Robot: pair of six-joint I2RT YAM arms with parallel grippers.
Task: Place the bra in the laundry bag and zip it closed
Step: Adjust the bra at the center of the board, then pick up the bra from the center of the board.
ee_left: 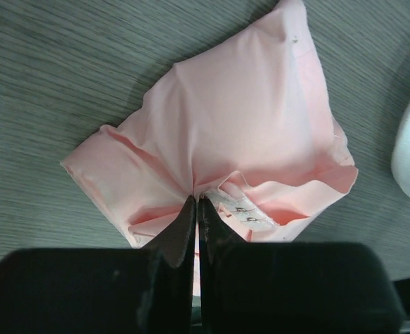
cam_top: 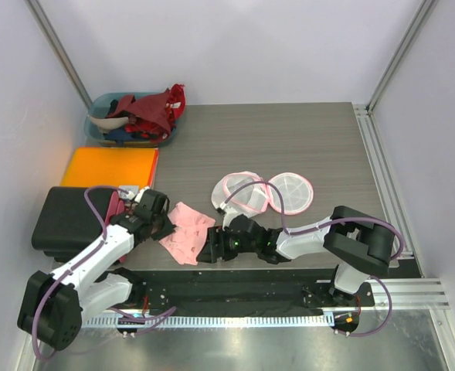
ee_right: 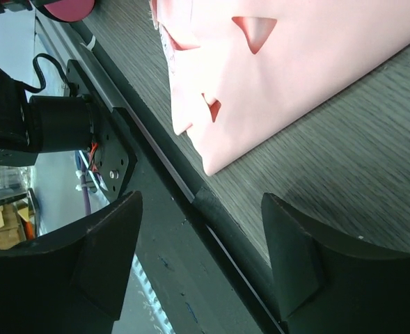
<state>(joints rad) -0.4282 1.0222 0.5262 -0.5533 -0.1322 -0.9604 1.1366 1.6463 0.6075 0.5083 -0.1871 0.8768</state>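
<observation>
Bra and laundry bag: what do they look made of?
Bra: soft, thin pink fabric, matte; it folds and bunches where the left gripper pinches it. Laundry bag: seemingly fine white mesh, semi-sheer, with pink trim at the edge; weave too small to confirm.

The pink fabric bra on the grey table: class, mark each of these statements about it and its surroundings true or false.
1. The left gripper is shut on the pink fabric bra. True.
2. The right gripper grips the bra too. False: its jaws stand open and empty beside the bra's edge.
3. The bra is inside the white mesh laundry bag. False: it lies outside, on the grey table.
4. The teal plastic bin holds clothes. True.
</observation>
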